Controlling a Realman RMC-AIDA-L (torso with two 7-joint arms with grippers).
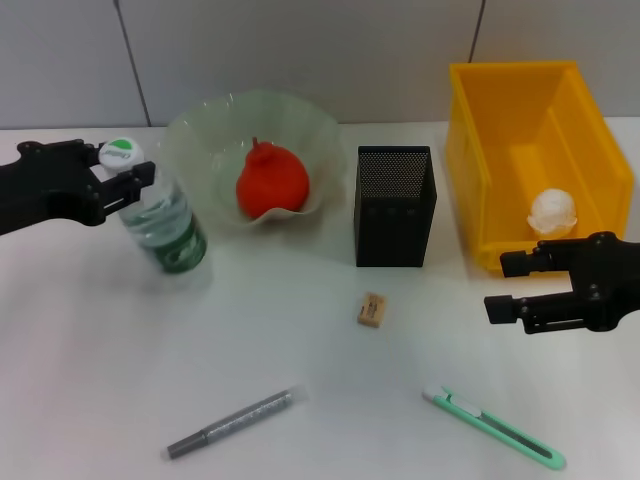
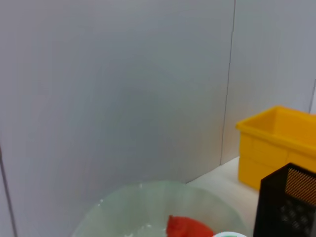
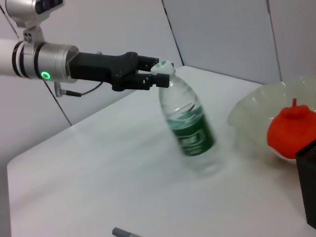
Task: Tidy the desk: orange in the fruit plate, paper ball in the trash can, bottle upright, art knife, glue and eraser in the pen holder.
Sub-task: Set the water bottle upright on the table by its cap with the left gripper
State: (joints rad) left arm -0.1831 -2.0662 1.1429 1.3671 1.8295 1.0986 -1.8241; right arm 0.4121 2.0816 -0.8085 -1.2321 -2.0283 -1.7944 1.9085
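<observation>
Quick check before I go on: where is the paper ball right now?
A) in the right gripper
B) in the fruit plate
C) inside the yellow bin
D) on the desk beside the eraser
C: the white paper ball lies on the floor of the yellow bin, beyond the right gripper.

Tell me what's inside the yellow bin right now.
A white paper ball lies on the floor of the yellow bin. The near wall hides the front corner of its floor.

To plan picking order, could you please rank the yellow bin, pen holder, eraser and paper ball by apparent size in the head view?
Largest to smallest:
1. yellow bin
2. pen holder
3. paper ball
4. eraser
</observation>
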